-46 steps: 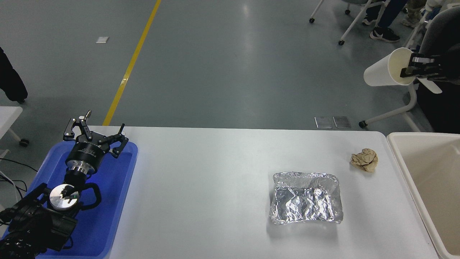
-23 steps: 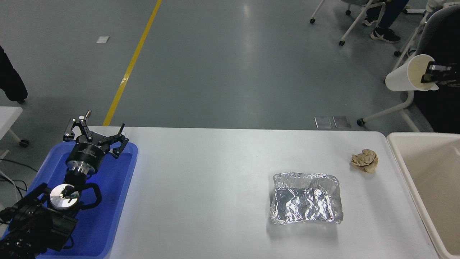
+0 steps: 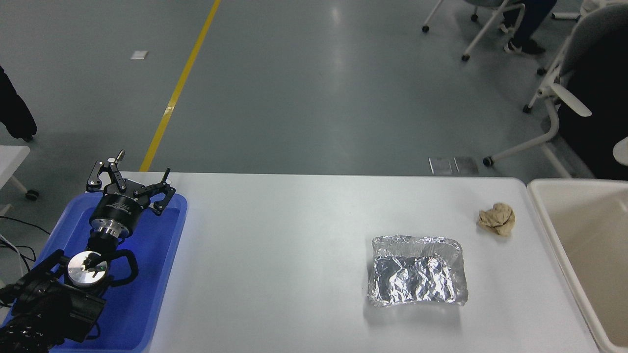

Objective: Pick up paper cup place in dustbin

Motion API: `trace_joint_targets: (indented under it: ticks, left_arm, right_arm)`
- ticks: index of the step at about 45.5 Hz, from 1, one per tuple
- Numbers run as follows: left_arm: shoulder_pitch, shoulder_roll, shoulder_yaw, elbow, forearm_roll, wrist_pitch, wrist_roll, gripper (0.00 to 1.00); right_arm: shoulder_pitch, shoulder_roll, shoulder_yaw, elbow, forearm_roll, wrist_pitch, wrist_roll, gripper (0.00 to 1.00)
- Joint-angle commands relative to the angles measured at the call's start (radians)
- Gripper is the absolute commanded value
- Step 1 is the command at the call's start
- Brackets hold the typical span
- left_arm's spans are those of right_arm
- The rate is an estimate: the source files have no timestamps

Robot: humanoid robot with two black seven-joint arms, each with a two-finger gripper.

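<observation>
Cup carried out past the right edge

A white sliver of the paper cup [image 3: 622, 151] is seen above the dustbin [image 3: 542, 215]; the right gripper has left view; the left gripper [image 3: 128, 190], fingers spread, is parked lower left; release seems imminent.

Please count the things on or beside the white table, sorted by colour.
Blue: 1, the tray
Silver: 1, the foil tray
Brown: 1, the crumpled paper ball
Cream: 1, the dustbin
White: 1, sliver of the paper cup
Total: 5
</observation>
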State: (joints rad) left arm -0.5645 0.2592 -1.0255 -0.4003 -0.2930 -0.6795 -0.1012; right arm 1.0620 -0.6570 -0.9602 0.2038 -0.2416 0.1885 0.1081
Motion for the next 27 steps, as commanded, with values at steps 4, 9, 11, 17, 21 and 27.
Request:
trace_joint_targets:
  ticks: [4,9,11,17,21,27]
  left_arm:
    - [0.0,0.0,0.001,0.0,0.0,0.0,0.0,1.0]
    - [0.0,0.0,0.001,0.0,0.0,0.0,0.0,1.0]
    - [0.0,0.0,0.001,0.0,0.0,0.0,0.0,1.0]
    - [0.0,0.0,-0.001,0.0,0.0,0.0,0.0,1.0]
    - [0.0,0.0,0.001,0.0,0.0,0.0,0.0,1.0]
    - [0.0,0.0,0.001,0.0,0.0,0.0,0.0,1.0]
  right_arm:
    - [-0.292,0.063,0.257,-0.138,0.008,-0.124,-0.056,0.0]
    - [-0.342,0.089,0.322,-0.141,0.008,-0.164,-0.058,0.0]
    - [-0.361,0.096,0.339,-0.141,0.008,-0.175,-0.059,0.0]
    - [-0.408,0.116,0.379,-0.141,0.01,-0.188,-0.058,0.0]
    - [-0.444,0.134,0.397,-0.141,0.016,-0.193,-0.058,0.0]
    - [-0.455,0.149,0.408,-0.139,0.016,-0.196,-0.058,0.0]
